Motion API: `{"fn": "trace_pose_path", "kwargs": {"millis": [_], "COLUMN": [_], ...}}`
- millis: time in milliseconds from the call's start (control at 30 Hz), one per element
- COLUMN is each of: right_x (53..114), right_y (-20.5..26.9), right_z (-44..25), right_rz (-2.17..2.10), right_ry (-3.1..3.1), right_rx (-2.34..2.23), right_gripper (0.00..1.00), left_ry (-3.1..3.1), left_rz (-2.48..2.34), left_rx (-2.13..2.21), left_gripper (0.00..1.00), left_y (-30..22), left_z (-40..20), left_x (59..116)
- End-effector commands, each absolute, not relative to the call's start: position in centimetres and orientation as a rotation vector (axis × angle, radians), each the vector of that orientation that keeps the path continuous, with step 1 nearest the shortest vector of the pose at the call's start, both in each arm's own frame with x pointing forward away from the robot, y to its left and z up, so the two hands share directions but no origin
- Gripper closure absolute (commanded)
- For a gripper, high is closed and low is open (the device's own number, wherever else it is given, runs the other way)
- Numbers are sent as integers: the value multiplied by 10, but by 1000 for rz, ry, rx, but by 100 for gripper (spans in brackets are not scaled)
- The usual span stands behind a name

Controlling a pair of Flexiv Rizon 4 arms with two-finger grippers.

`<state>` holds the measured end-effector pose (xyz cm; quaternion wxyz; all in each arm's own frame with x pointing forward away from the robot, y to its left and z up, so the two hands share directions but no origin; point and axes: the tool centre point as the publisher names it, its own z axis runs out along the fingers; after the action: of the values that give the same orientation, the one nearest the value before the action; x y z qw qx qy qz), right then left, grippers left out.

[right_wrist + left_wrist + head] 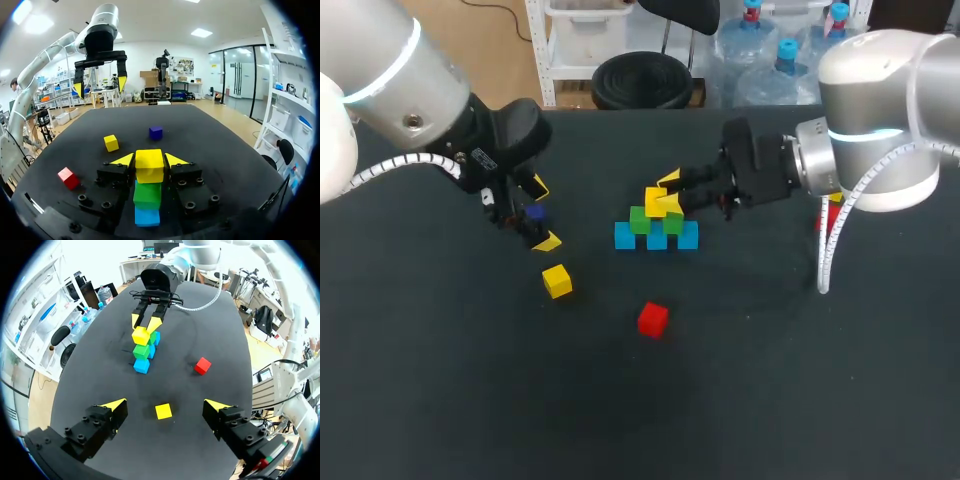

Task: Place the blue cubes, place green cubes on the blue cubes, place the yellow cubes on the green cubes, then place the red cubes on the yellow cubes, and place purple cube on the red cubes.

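Right gripper (pixel 149 159) was clamped on yellow cube (pixel 149 170) atop green cube (pixel 147 195), tabletop (pixel 770 380) middle. Left gripper (pixel 166 405) was spread wide, empty. Cube judged light, rigid, smooth; take opposite flat faces.

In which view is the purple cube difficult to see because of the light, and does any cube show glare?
Head view: the purple cube looks dim against the black table, under the left gripper. Right wrist view: it stands out clearly, and the yellow cube in the right gripper is evenly lit, without glare.
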<state>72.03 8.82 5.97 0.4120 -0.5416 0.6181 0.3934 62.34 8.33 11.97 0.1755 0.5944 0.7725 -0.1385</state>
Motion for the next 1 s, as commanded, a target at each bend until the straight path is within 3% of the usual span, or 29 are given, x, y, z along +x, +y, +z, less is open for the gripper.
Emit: {"fn": "trace_pose_path", "kwargs": {"millis": [33,467,633,1000], "right_x": [721,721,721,721], "right_y": [88,89,89,90], "right_z": [60,58,58,57], "right_rz": [991,999,1000,1000], "right_ry": [1556,1557,1558,1558], "right_rx": [-1364,-1369,-1370,-1369], "right_gripper": [100,100,91,84], "left_ry": [2189,2189,2189,2189], "left_rz": [-391,-391,-391,-391], "left_rx": [1685,1685,1685,1685], "left_gripper": [0,0,0,0], "left_y": [83,83,83,83], "left_z": [120,120,120,120], "left_x": [624,624,624,624]}}
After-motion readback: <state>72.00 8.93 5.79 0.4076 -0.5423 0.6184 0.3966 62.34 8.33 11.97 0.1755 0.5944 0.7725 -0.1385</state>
